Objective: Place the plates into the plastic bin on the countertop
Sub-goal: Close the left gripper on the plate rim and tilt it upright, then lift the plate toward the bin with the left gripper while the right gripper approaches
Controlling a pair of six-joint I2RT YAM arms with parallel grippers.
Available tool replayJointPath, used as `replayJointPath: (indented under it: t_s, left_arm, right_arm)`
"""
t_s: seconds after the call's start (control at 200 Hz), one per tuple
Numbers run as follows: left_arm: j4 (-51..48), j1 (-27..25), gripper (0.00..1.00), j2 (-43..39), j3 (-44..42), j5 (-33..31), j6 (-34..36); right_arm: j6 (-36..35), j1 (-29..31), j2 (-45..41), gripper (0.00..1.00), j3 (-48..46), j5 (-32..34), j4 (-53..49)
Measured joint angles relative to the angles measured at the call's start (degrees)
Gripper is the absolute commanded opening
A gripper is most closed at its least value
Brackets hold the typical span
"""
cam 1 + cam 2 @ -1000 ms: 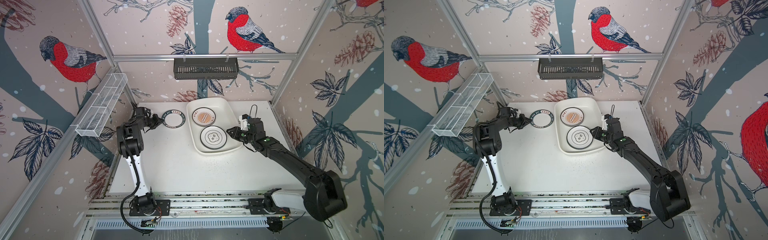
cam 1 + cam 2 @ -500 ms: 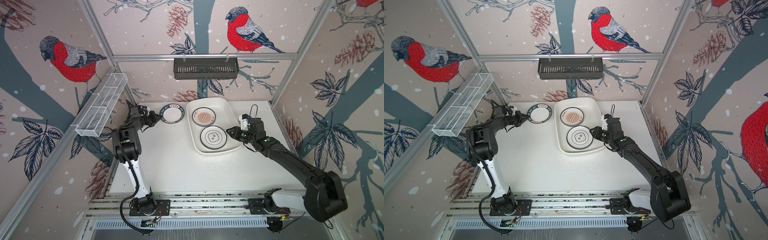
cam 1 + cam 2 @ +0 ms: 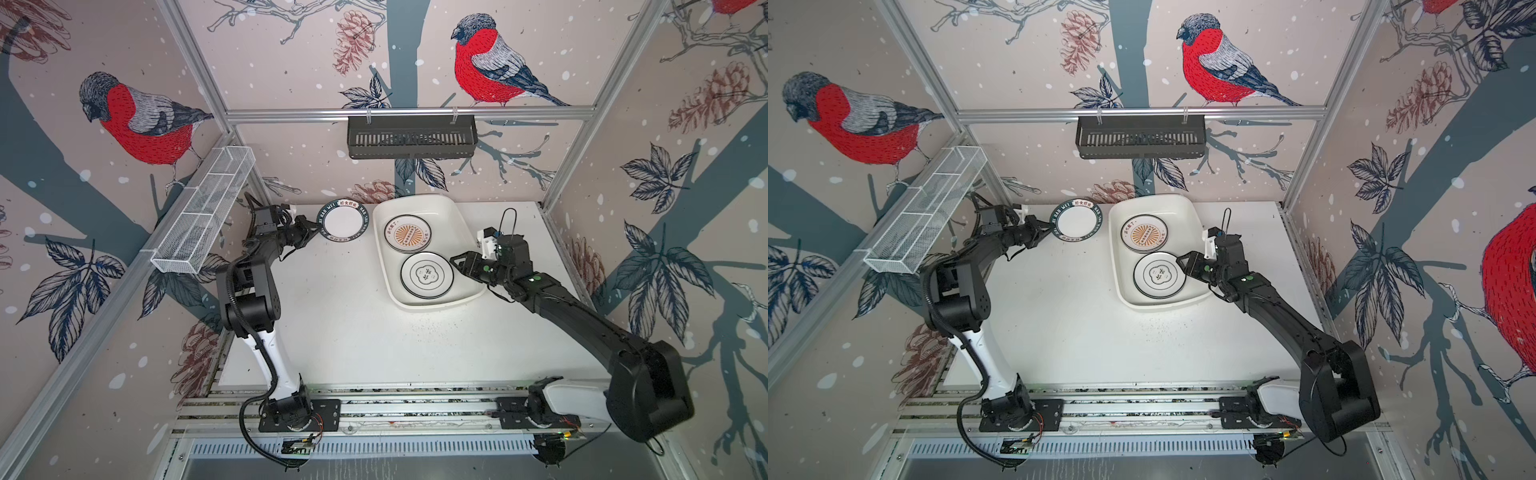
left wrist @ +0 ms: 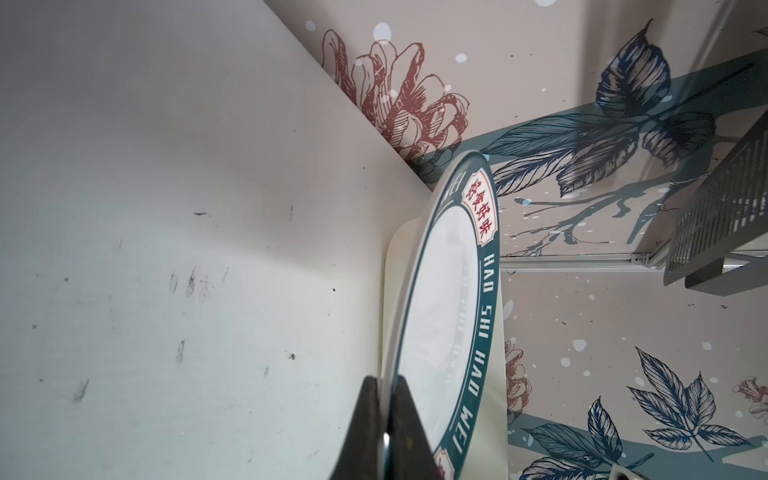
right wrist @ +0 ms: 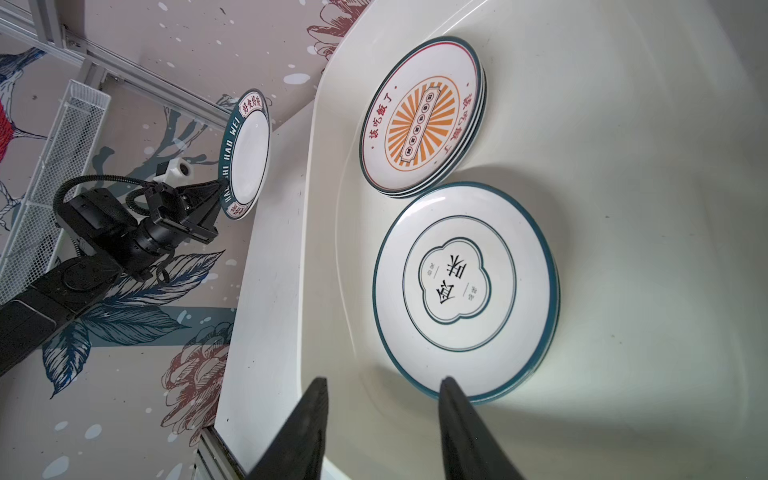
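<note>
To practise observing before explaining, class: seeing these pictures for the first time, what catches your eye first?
The left gripper pinches a teal-rimmed plate by its rim, just left of the plastic bin. Inside the bin lie an orange sunburst plate and an emblem plate, with the open right gripper at the latter's edge.

Two plate stacks [image 3: 407, 235] in bin [image 3: 451, 226]; lettered plate [image 3: 343, 220] tilted.

Both top views look down on the whole worktop [image 3: 345, 332] from high; each wrist view looks closely past its jaws, sharing the teal-rimmed plate [image 5: 245, 153].
</note>
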Motion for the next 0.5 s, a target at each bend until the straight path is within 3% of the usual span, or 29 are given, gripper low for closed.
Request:
replayJointPath:
  t_s: [0.5]
  left_arm:
    - [-2.1,-2.4,0.0,-6.5,-2.0,1.1,0.9]
  right_arm:
    - [-0.5,-0.5,3.7,0.43,6.0,-4.4,0.4]
